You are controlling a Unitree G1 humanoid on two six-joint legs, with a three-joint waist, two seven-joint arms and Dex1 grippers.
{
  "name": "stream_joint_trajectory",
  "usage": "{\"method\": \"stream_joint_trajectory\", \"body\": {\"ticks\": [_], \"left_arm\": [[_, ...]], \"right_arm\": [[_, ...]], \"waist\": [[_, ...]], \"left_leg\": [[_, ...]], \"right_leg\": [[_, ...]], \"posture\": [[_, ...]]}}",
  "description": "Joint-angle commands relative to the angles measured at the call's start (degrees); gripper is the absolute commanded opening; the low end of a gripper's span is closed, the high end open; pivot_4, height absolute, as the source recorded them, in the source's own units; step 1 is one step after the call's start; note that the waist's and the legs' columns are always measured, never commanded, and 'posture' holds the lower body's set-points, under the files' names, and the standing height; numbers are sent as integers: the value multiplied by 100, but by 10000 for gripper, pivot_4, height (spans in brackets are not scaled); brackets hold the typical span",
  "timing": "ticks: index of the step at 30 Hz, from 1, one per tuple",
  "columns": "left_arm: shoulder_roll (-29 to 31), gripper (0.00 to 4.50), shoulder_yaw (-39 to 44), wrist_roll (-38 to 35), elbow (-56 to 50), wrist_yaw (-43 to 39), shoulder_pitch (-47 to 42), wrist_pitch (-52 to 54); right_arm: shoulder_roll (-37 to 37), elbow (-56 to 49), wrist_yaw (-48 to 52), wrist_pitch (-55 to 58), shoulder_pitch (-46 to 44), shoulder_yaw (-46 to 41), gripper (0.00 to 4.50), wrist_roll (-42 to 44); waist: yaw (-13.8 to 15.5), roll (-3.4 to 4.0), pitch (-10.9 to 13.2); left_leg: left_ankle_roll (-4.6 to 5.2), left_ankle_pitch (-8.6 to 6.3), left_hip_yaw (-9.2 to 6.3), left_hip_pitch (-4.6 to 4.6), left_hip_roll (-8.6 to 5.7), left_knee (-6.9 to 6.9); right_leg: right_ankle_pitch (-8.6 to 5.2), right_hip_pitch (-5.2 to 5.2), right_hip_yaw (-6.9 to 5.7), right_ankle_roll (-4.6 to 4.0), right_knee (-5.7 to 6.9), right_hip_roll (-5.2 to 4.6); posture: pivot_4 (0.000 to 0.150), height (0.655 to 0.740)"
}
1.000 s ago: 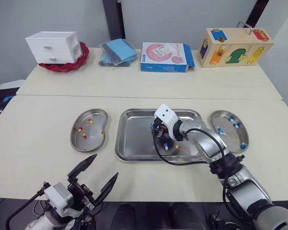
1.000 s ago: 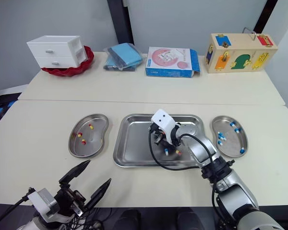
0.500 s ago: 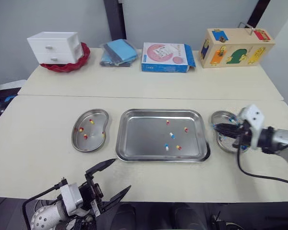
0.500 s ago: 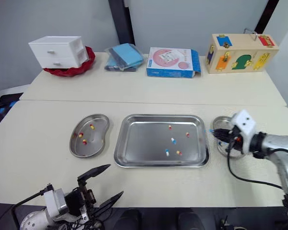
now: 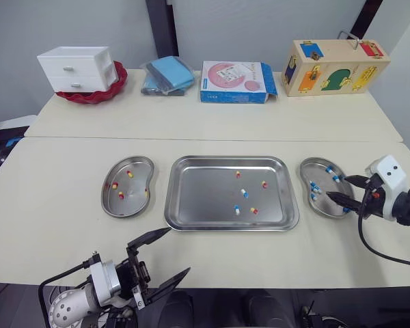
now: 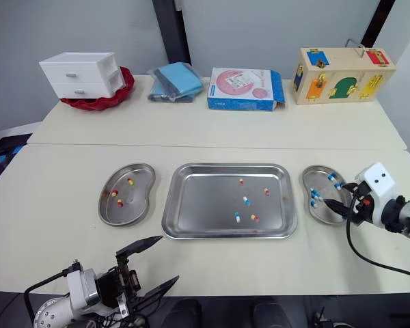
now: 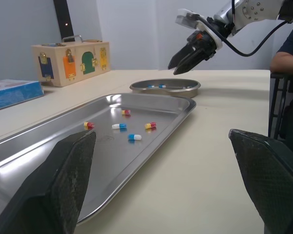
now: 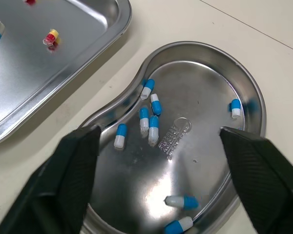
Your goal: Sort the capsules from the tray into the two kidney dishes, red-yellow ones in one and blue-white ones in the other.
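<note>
The steel tray (image 5: 198, 198) lies mid-table and holds three red-yellow capsules (image 5: 264, 184) and two blue-white capsules (image 5: 244, 193). The left kidney dish (image 5: 130, 206) holds several red-yellow capsules (image 5: 130, 173). The right kidney dish (image 5: 326, 207) holds several blue-white capsules (image 8: 154, 127). My right gripper (image 5: 338, 187) hovers open just above the right dish with nothing between its fingers (image 8: 63, 195). My left gripper (image 5: 162, 258) is open and empty, low at the table's front edge, left of the tray. The left wrist view shows the tray (image 7: 63, 146) ahead and the right gripper (image 7: 191, 52) above the right dish (image 7: 166, 87).
Along the far table stand a white drawer unit (image 5: 78, 68) on a red bowl, a blue packet (image 5: 167, 74), a pink-and-blue box (image 5: 236, 80) and a wooden latch box (image 5: 335, 66). A person's arm (image 7: 288, 53) shows at the edge of the left wrist view.
My right gripper left the tray shut, swung right to the right kidney dish and has opened above it. My left gripper stayed open near the front edge.
</note>
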Motion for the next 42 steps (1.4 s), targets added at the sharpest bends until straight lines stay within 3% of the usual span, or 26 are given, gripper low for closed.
{"method": "stream_joint_trajectory", "body": {"ticks": [1, 10, 13, 17, 21, 27, 31, 37, 42], "left_arm": [[20, 45000, 41, -70, -109, 49, 81, -74], [-11, 45000, 77, 22, -42, 191, 116, -134], [107, 45000, 267, 104, -193, 791, 92, 433], [741, 45000, 752, 117, -572, 1680, 29, 1849], [1566, 45000, 1323, 8, -683, 1920, 104, 3009], [2967, 45000, 2613, -65, 214, 1640, -78, 4435], [3601, 45000, 3055, 131, 929, 1201, -163, 4824], [4025, 45000, 3025, 589, 1972, 958, -878, 4567], [3987, 45000, 2815, 788, 2114, 822, -1251, 4513]], "right_arm": [[-121, -90, 63, -115, -64, -183, 44754, 110], [-281, 49, 402, -332, 68, -296, 44754, 215], [-326, 129, 680, -576, 137, -426, 44754, 336], [-515, 290, 1386, -1207, 685, -808, 44754, 391], [-668, 706, 2017, -1955, 1106, -1119, 44754, 372], [-886, 1421, 2508, -2538, 1466, -1266, 44754, 256], [-903, 1810, 2580, -2790, 1510, -1299, 44754, 174], [-889, 2056, 2551, -2997, 1484, -1208, 44754, 102], [-834, 1875, 2579, -2996, 1597, -1208, 44754, 129]], "waist": [[1, 0, 0], [14, 0, 0], [14, 0, 0], [61, -1, 0], [94, -1, 1], [80, 1, 4], [45, 4, 6], [6, 14, 14], [-14, 17, 16]], "left_leg": [[0, 0, 0, 0, 0, 0], [0, 0, 0, 2, 0, 1], [0, 0, -2, 3, 0, 1], [0, 0, -19, 5, 1, 2], [0, 0, -16, 15, -1, 3], [0, 0, -14, 37, 2, -2], [0, 0, -1, 36, 0, -4], [-1, 0, -2, 36, 2, -8], [-1, 0, 3, 33, 2, -9]], "right_leg": [[0, 0, 0, 0, 0, 0], [0, 3, -1, 0, 0, 0], [0, 5, -2, 0, 0, 0], [0, 17, -17, 0, -3, 1], [0, 29, -16, 0, -5, -1], [-2, 40, -14, -1, -1, 3], [-2, 38, -7, -1, -6, -1], [-2, 33, -9, -1, -4, 0], [-2, 29, -5, -1, -6, -1]], "posture": [[1500, 7400], [1500, 7400], [1500, 7400], [1500, 7400], [1500, 7400], [1500, 7400], [1500, 7400], [1500, 7400], [1500, 7400]]}}
